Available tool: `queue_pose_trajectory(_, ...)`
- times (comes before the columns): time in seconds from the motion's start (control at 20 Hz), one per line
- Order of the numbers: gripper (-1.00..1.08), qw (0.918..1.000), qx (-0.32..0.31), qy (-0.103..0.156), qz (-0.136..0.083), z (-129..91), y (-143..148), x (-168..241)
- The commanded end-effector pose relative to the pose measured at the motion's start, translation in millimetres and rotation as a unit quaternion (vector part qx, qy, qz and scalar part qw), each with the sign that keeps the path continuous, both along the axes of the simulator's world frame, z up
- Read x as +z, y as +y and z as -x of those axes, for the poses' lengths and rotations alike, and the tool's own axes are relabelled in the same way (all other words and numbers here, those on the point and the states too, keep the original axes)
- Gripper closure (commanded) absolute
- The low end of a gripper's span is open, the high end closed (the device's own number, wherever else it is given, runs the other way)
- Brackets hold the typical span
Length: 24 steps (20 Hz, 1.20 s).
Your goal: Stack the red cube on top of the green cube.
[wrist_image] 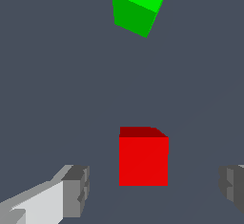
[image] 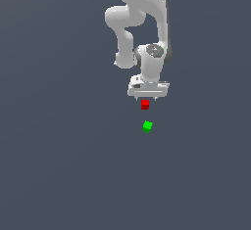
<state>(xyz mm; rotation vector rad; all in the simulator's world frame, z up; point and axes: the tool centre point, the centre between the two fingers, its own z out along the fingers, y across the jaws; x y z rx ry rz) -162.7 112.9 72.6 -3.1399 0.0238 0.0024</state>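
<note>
In the wrist view the gripper (wrist_image: pixel 152 189) has its jaws spread wide, one grey-padded finger (wrist_image: pixel 75 189) on one side and the other finger (wrist_image: pixel 232 187) at the opposite edge of the picture, with clear gaps between each pad and the cube that sits in the space between them. That cube is the red cube (wrist_image: pixel 143 160), resting on the flat dark grey-blue floor (wrist_image: pixel 57 99); neither pad touches it, and its top face is square to the camera, with a darker red side face showing above. Beyond it, well clear of the fingers and apart from the red cube, lies the green cube (wrist_image: pixel 137 6), turned at an angle so that one corner edge faces the camera and a bright top face and a darker side face both show; its far part is cut off by the picture's edge. In the exterior view the white gripper (image: pixel 146 97) hangs straight down from the arm (image: pixel 142 23), with the red cube (image: pixel 144 104) just under the hand and the green cube (image: pixel 147 126) near it on the floor (image: pixel 59 165), separate and slightly rotated. Both cubes are plain, with no marks or lettering, and no readable writing shows on the arm.
</note>
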Motion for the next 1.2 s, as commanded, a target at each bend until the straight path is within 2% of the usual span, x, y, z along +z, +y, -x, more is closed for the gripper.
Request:
queue_pose_trajectory(0.0, -0.92, 1.0000, -0.001, -0.001, 0.000, 2.8, 1.9, -2.1)
queue_pose_trajectory(0.35, -0.92, 1.0000, 0.000, 0.000, 0.000, 2.4, 1.5, -7.6)
queue_pose_trajectory(0.85, -0.92, 1.0000, -0.001, -0.001, 0.001, 3.4, 2.0, -44.7)
queue_pose_trajectory(1.15, -0.92, 1.0000, -0.001, -0.001, 0.001, 3.4, 2.2, -52.9)
